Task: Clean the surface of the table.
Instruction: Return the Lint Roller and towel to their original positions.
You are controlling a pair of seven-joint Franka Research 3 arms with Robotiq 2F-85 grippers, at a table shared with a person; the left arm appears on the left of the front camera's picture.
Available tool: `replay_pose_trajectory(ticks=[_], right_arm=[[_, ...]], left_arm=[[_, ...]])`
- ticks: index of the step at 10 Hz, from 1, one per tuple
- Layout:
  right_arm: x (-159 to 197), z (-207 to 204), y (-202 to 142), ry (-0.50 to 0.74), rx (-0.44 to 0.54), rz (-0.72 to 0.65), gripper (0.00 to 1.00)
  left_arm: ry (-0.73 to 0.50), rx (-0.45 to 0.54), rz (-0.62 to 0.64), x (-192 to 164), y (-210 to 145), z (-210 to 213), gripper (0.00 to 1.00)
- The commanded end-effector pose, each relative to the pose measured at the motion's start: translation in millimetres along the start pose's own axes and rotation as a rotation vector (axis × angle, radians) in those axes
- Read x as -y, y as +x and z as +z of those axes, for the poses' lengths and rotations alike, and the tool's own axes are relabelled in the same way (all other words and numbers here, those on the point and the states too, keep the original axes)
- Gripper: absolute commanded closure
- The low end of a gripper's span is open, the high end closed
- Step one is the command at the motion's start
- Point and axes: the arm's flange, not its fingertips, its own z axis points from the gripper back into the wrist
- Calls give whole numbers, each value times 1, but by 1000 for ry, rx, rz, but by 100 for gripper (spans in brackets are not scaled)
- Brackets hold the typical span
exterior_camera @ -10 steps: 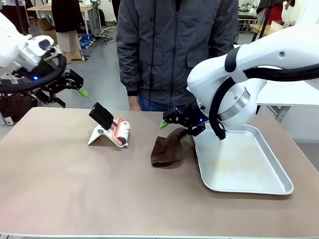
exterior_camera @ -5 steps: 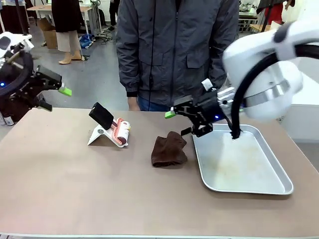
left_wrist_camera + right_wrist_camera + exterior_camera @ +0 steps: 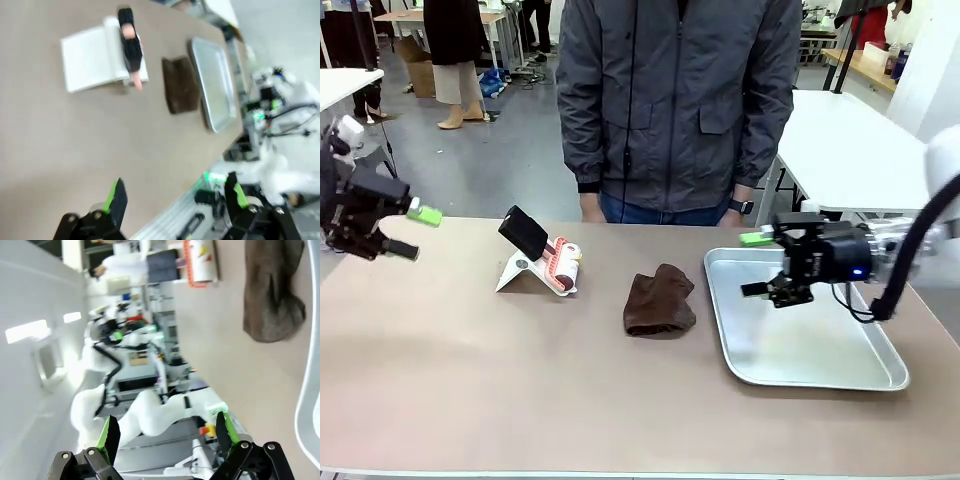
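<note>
Both grippers above table (image 3: 470,380); empty

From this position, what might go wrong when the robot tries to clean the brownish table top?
1. The crumpled brown cloth lies close beside the silver metal tray; a grasp coming from the tray side may knock the rim and shift the tray.
2. The lint roller on its white stand sits on the brownish-tan table; a wide wipe could topple it.
3. Both open grippers, left and right, are away from the cloth, so either must reach in near the person's hands.
</note>
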Motion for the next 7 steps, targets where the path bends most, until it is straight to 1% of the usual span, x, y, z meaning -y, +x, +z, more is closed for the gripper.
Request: replay_pose_trajectory(ticks=[1,3,4,5,6,7], right_arm=[[16,38,-9,123,-3,29,0],[25,62,-13,215,27,70,0],[27,66,-12,220,67,75,0],[28,66,-9,216,110,79,0],[21,70,0,203,52,33,0],[21,70,0,203,52,33,0]], left_arm=[[-159,-113,-80,-32,11,22,0],[-300,-60,-57,-56,28,35,0],[-409,-9,-85,-67,32,42,0],[-475,28,-95,-73,34,45,0],[-492,14,-102,-79,37,44,0],[-378,-2,-76,-63,23,44,0]])
